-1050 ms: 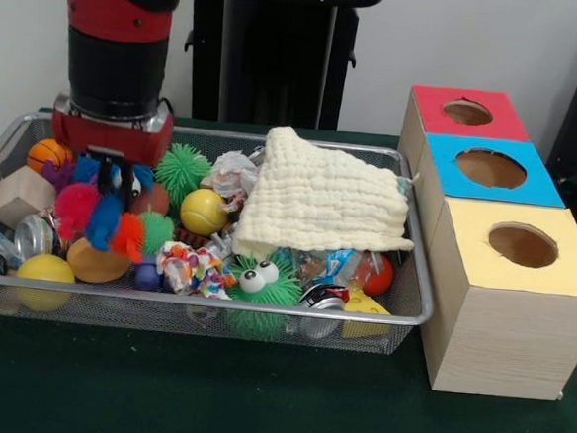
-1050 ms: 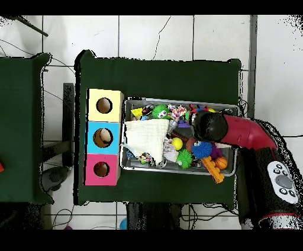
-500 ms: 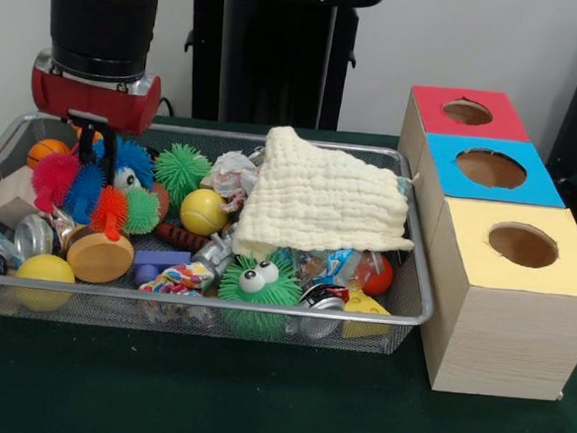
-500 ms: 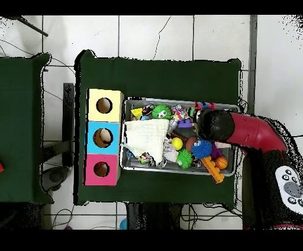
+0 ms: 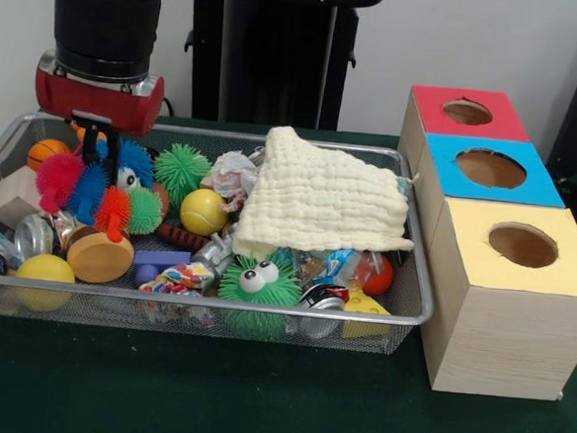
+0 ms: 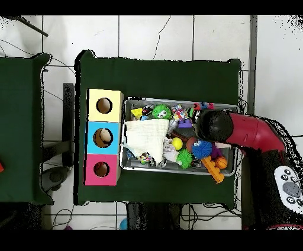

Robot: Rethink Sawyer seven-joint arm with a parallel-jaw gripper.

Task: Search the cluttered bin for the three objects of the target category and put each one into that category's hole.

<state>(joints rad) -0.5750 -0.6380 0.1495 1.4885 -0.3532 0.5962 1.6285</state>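
My gripper (image 5: 93, 145) hangs over the left end of the wire bin (image 5: 212, 316), shut on a fuzzy toy (image 5: 92, 191) made of red, blue, orange and green puffs. The toy dangles just above the clutter. In the overhead view the red arm (image 6: 237, 131) covers the gripper. Three boxes with round holes stand to the right of the bin: red (image 5: 467, 112), blue (image 5: 490, 169) and yellow (image 5: 522, 245).
A cream cloth (image 5: 319, 199) covers the bin's right half. Around it lie a green spiky ball with eyes (image 5: 259, 284), a yellow ball (image 5: 204, 211), a small basketball (image 5: 47, 150), a wooden block (image 5: 18, 196) and a wooden disc (image 5: 100, 256).
The gripper rose out of the clutter with the fuzzy toy in it, then shifted a little to the right. A purple block and the disc now show beneath.
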